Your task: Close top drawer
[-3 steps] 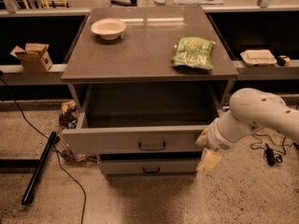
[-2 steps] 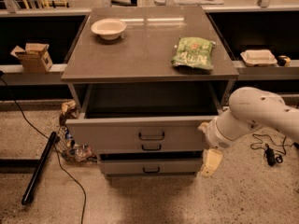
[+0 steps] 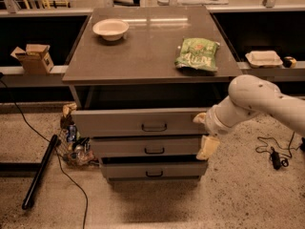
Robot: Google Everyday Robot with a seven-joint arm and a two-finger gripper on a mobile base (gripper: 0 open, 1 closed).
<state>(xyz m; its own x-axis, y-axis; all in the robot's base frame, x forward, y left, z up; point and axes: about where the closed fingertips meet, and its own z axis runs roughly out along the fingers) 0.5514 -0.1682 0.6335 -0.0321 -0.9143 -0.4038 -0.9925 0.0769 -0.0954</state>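
While the wide grey top drawer (image 3: 119,123) with its small black bar handle stands pulled out a little from the cabinet, its flat front sits forward of the two slimmer grey lower drawers (image 3: 124,147), leaving a dark gap under the grey tabletop (image 3: 143,56). A white robot arm (image 3: 252,101) reaches in from the right. Its cream two-finger gripper (image 3: 204,132) is at the right end of the drawer front, fingers (image 3: 199,118) spread apart and grasping nothing; the upper one is against the front's edge and the lower one hangs beside the middle drawer.

On the tabletop are a pale round bowl (image 3: 110,29) at rear left and a green crisp bag (image 3: 197,55) at right.

On the floor to the left lie a heap of small clutter (image 3: 74,144) and a black tube (image 3: 40,171).

The side shelves hold a brown cardboard box (image 3: 32,57) on the left and a white clamshell container (image 3: 263,58) on the right.
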